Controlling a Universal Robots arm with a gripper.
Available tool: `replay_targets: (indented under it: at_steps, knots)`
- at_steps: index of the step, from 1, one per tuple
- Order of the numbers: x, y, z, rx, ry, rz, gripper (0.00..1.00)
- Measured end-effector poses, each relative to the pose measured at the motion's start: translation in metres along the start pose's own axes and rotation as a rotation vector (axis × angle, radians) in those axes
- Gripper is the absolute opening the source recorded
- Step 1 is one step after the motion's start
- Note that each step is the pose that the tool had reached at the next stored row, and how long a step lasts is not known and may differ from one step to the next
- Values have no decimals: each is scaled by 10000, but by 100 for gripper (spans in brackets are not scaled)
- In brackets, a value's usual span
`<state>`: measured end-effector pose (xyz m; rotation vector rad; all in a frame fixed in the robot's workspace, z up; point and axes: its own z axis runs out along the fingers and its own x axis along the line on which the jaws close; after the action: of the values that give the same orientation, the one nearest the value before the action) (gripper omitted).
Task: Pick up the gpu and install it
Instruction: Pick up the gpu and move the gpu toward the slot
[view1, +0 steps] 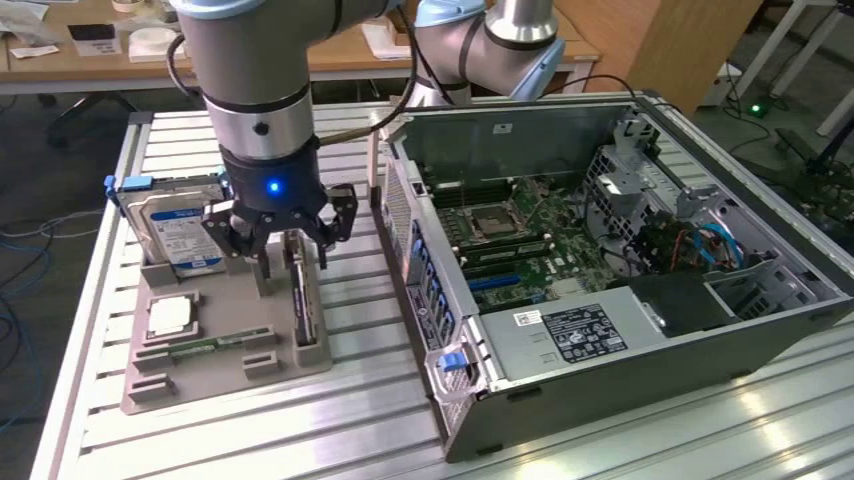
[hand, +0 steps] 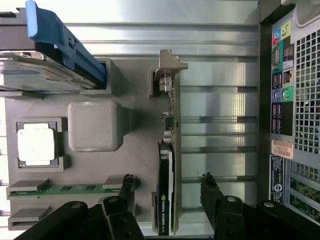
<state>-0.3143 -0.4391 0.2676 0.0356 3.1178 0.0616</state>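
Gpu (view1: 304, 300) (hand: 165, 190): stands on its long edge in a slot of the grey holder (view1: 200, 375) (hand: 135, 150), left of centre in the exterior view. Its fan end is between the fingers and its silvery bracket is at the far end.
Why on edge: likely so both flat faces stay free for a finger on each side.
Tool (view1: 294, 272) (hand: 167, 180): spread wide and straddling the card. The wrist view shows a gap on both sides, so it grips nothing.
Why centred: the fingers sit evenly about the card's thin edge, which looks like alignment for a squeeze across its thickness.
Neighbours: the hard drive (view1: 180, 225) (hand: 45, 75), processor chip (view1: 170, 317) (hand: 36, 144) and memory stick (view1: 214, 345) (hand: 65, 189) each have their own pocket, apart from the fingers.
Computer case (view1: 507, 125) (hand: 295, 100): lies open on the table (view1: 374, 400) (hand: 220, 40), just beside the holder on the exterior view's right, with the motherboard facing up.
Task state: the gpu is not yet lifted.
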Motion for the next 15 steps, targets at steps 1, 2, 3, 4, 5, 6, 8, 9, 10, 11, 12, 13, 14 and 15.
replay_targets:
  at_steps: [1, 2, 3, 4, 5, 6, 8, 9, 10, 11, 12, 13, 14, 15]
  knots:
    - [0, -2, 18, -1, -1, 2, 65]
    - [-1, -5, 36, 0, 0, 2, 65]
    - [-2, -7, 54, 0, 0, 2, 65]
    - [-3, -9, 73, 0, 0, 1, 65]
    - [-4, -12, 92, -1, 0, 2, 65]
    - [-4, -14, 110, 0, -1, 2, 65]
    - [-6, -16, 146, 0, 0, 2, 65]
    - [-6, -18, 164, 0, 0, 1, 65]
    - [-7, -18, 182, 0, 0, 2, 65]
    - [-7, -19, 199, 1, 1, 2, 65]
    - [-7, -20, 217, 1, 1, 2, 65]
    - [-7, -21, 236, 0, 0, 2, 65]
    - [-7, -22, 254, 0, 0, 2, 65]
    - [-7, -22, 273, 0, 0, 2, 65]
